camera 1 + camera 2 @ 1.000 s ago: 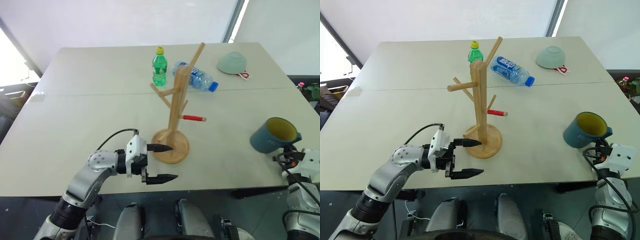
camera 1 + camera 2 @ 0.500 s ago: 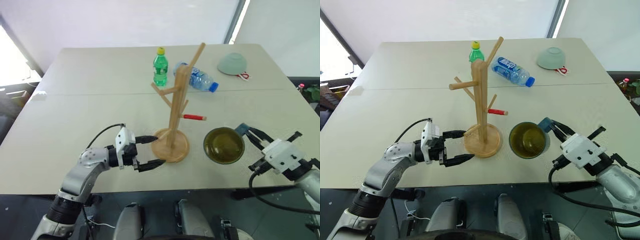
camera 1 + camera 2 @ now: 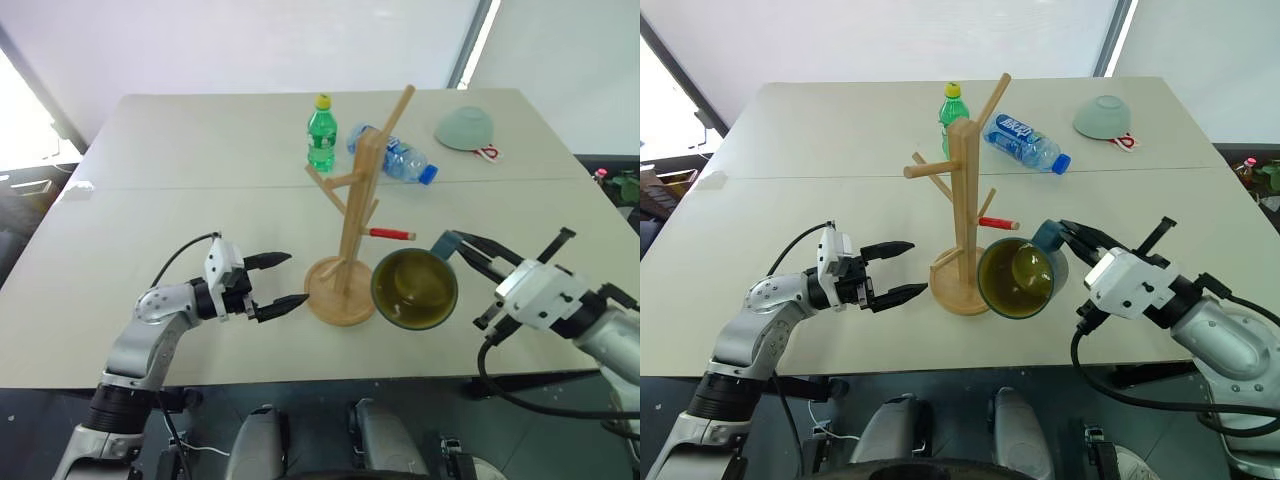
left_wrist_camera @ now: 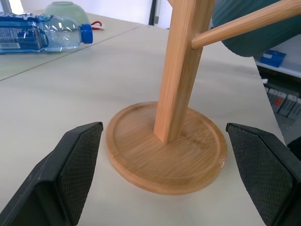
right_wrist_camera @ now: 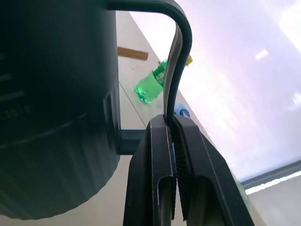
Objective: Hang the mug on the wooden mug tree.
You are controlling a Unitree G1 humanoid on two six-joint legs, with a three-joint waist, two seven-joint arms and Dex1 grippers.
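Note:
The slate-blue mug [image 3: 415,290] hangs in the air on its side, its yellow-green inside facing me, just right of the wooden mug tree [image 3: 352,215]. My right gripper [image 3: 458,247] is shut on the mug's loop handle [image 5: 176,70]. The tree stands on its round disc base [image 4: 164,150] in the middle of the table, with a red peg [image 3: 392,235] pointing toward the mug. My left gripper [image 3: 280,280] is open, level with the table, its fingers [image 4: 77,162] spread apart to the left of the base without touching it.
A green bottle [image 3: 320,133] stands behind the tree. A clear water bottle [image 3: 395,155] lies beside it, and a pale green bowl [image 3: 464,126] rests upside down at the far right. The table's front edge [image 3: 300,375] runs just below both grippers.
My right gripper has swung the mug up and left from the table's right edge to beside the tree, tipping it onto its side. My left gripper has drawn back left of the base.

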